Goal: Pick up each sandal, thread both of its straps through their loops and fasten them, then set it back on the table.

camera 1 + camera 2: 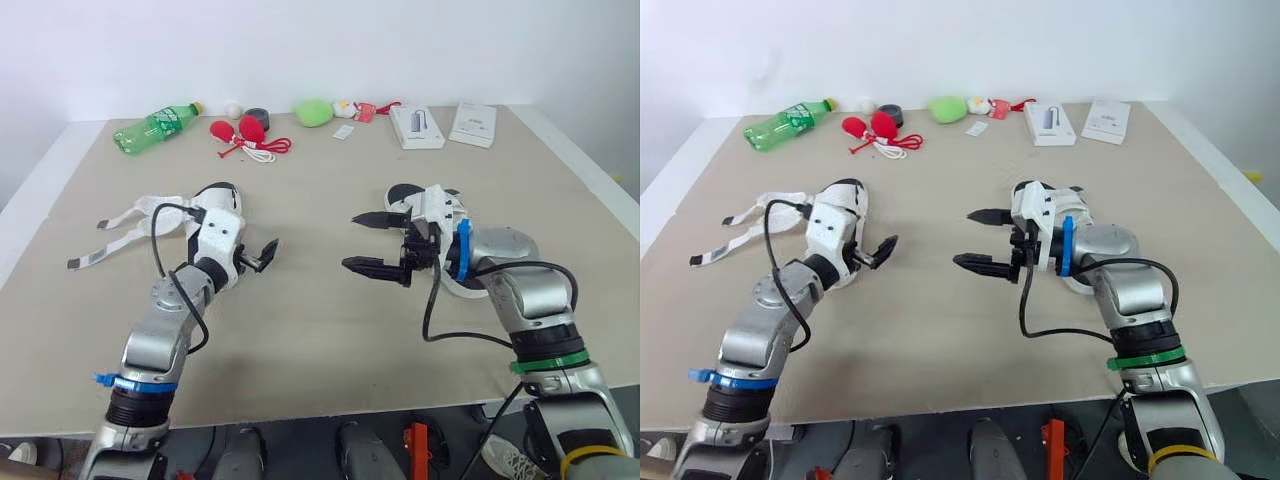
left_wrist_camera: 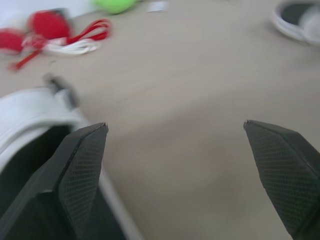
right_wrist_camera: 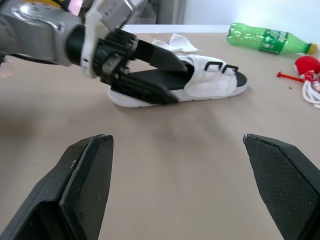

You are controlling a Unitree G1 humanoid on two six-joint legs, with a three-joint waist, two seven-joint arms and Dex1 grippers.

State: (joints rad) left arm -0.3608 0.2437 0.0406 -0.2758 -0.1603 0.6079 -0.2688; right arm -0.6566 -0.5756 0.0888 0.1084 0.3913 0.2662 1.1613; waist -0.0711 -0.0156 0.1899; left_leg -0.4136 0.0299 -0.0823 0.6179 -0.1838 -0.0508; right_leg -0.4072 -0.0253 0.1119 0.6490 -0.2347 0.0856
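Note:
One white sandal [image 1: 218, 203] with a black insole lies at the table's left, its two loose straps [image 1: 118, 228] trailing out to the left. My left gripper [image 1: 262, 255] hovers open just right of it, holding nothing; the left wrist view has that sandal [image 2: 30, 107] beside the open left gripper [image 2: 175, 124]. The second sandal [image 1: 402, 194] lies under my right forearm, mostly hidden. My right gripper [image 1: 362, 242] is open and empty, pointing left. The right wrist view looks past the open right gripper [image 3: 176, 136] to the first sandal [image 3: 210, 82] and the left gripper [image 3: 182, 84].
Along the back edge lie a green bottle [image 1: 155, 127], red balls with a cord [image 1: 245, 132], a black tape roll [image 1: 257, 117], a green toy [image 1: 314, 112] and two white boxes [image 1: 417, 127] [image 1: 473, 124]. Bare table [image 1: 310, 320] lies between and in front of the grippers.

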